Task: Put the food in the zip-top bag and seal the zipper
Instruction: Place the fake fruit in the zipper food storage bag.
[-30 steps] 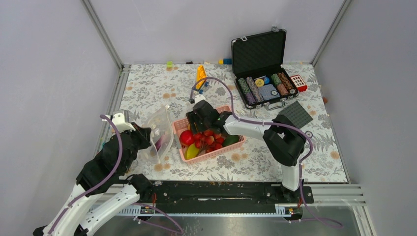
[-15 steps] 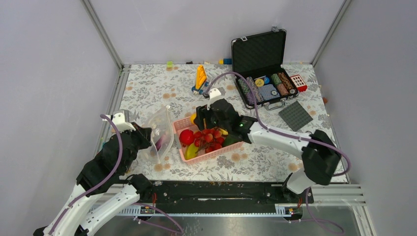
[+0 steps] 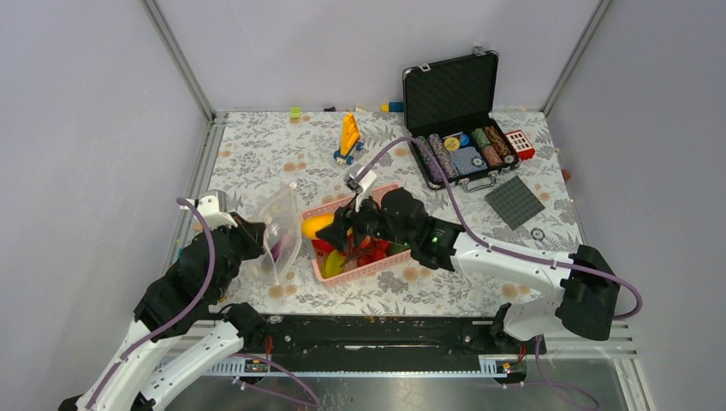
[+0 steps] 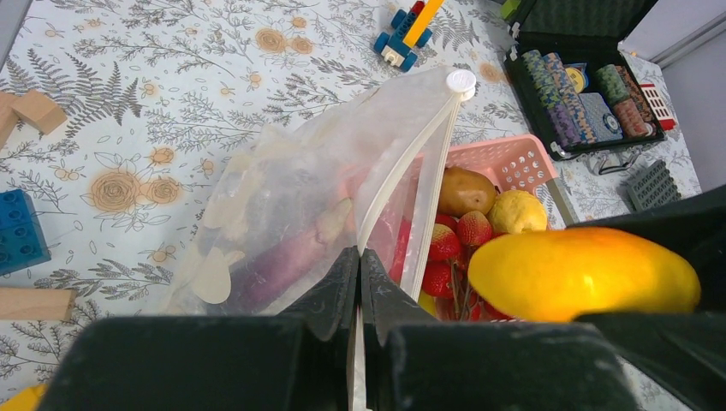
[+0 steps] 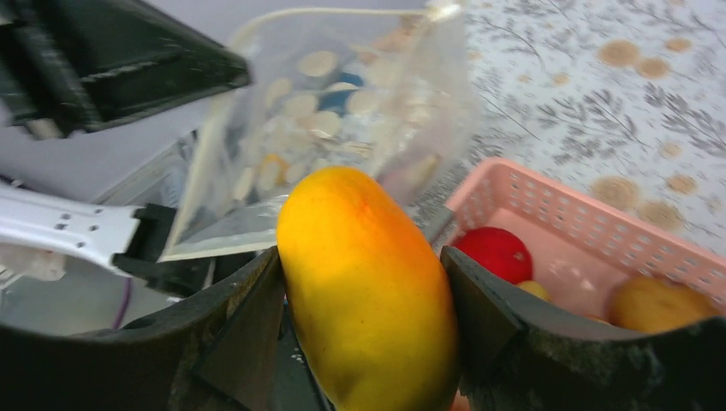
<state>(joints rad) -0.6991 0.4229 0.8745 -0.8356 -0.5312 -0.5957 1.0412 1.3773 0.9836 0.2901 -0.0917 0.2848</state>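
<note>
My right gripper (image 3: pixel 336 229) is shut on a yellow-orange toy mango (image 3: pixel 318 226) (image 5: pixel 368 282) and holds it above the left end of the pink basket (image 3: pixel 377 266), just right of the zip-top bag (image 3: pixel 278 231). The mango also shows in the left wrist view (image 4: pixel 582 273). My left gripper (image 4: pixel 360 259) is shut on the bag's zipper strip (image 4: pixel 402 171) and holds the mouth open and upright. A purple toy (image 4: pixel 274 265) lies inside the bag. Red strawberries (image 4: pixel 458 235), a potato (image 4: pixel 467 190), a lemon (image 4: pixel 518 211) and a red fruit (image 5: pixel 499 253) lie in the basket.
An open black case of poker chips (image 3: pixel 462 154) stands at the back right, a dark grey plate (image 3: pixel 514 201) beside it. A yellow-and-blue toy (image 3: pixel 348 137) stands behind the basket. Wooden and blue blocks (image 4: pixel 21 223) lie left of the bag.
My right gripper lifted the mango out of the basket and swung left toward the bag's mouth. The right arm's base link swung right. The left arm has not moved.
</note>
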